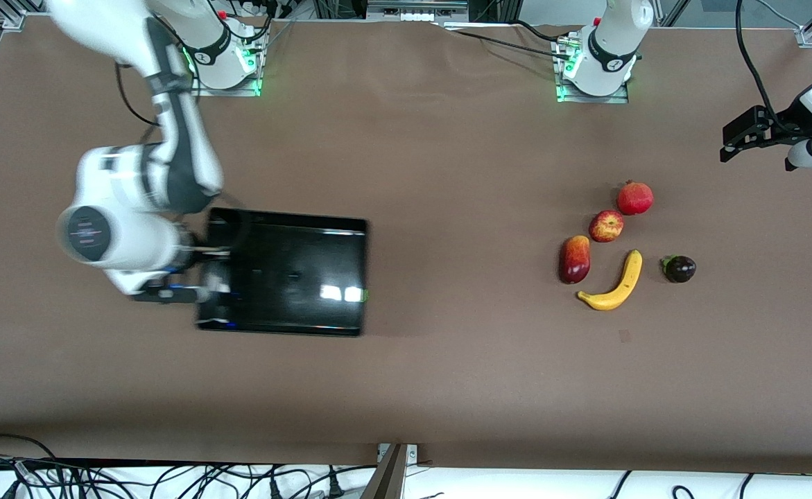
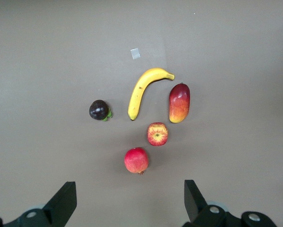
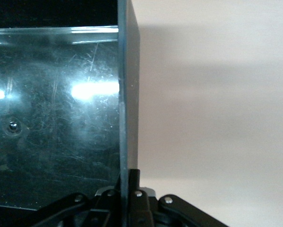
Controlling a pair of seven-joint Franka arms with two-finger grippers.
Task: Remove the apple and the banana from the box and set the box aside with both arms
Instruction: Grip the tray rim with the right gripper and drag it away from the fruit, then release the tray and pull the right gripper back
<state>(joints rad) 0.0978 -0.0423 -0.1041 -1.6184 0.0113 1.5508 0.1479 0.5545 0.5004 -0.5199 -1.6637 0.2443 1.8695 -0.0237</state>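
Observation:
The black box (image 1: pixel 288 220) is held in the air toward the right arm's end. My right gripper (image 1: pixel 213 272) is shut on the box's end wall (image 3: pixel 125 94), one finger inside and one outside (image 3: pixel 127 178). The red apple (image 1: pixel 606 226) and the yellow banana (image 1: pixel 617 284) lie on the table toward the left arm's end; the banana is nearer the front camera. My left gripper (image 1: pixel 742 138) is open and empty in the air at the left arm's end. Its wrist view (image 2: pixel 128 187) looks down on the apple (image 2: pixel 157 134) and banana (image 2: pixel 140 90).
A dark-red-and-yellow mango (image 1: pixel 575 258) lies beside the apple and banana. A red pomegranate (image 1: pixel 635 197) lies just farther from the front camera than the apple. A small dark purple fruit (image 1: pixel 679 268) lies beside the banana. A small pale mark (image 1: pixel 624 336) is on the brown table.

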